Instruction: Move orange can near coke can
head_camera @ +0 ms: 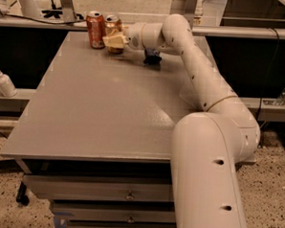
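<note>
The coke can (95, 30), red-orange with whitish markings and a silver top, stands upright at the table's far left corner. The orange can (113, 24), golden-orange, stands right beside it on its right, almost touching. My gripper (114, 40) reaches in from the right, and its tan fingers (118, 38) wrap the lower half of the orange can, hiding that part. The gripper is opening around the orange can, which sits low at the table surface.
The grey table (99, 113) has drawers below its front edge. A small black object (152, 58) lies on the table under my forearm. A white pump bottle (3, 82) stands on a ledge to the left. A rail runs behind the cans.
</note>
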Controlling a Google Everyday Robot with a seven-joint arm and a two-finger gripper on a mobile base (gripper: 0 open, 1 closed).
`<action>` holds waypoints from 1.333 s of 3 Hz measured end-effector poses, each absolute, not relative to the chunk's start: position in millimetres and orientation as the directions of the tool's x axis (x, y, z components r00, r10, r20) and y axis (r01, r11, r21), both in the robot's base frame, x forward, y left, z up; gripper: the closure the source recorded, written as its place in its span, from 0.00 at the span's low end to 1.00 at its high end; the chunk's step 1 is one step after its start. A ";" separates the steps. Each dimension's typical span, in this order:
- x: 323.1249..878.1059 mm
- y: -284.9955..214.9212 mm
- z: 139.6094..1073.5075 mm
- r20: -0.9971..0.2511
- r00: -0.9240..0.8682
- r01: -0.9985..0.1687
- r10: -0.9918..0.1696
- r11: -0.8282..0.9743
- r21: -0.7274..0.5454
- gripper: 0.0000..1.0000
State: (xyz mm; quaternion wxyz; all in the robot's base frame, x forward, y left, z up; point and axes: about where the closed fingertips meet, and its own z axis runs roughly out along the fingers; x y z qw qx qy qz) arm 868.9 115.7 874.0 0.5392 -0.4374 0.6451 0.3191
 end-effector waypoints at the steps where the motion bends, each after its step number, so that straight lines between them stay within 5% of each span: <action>1: 870.3 115.6 873.6 -0.976 -0.033 -0.910 -0.215 0.409 -0.059 0.13; 2: 870.7 115.4 873.1 -0.976 -0.032 -0.912 -0.214 0.406 -0.059 0.00; 4: 865.7 114.4 871.0 -0.969 -0.033 -0.921 -0.246 0.384 -0.066 0.00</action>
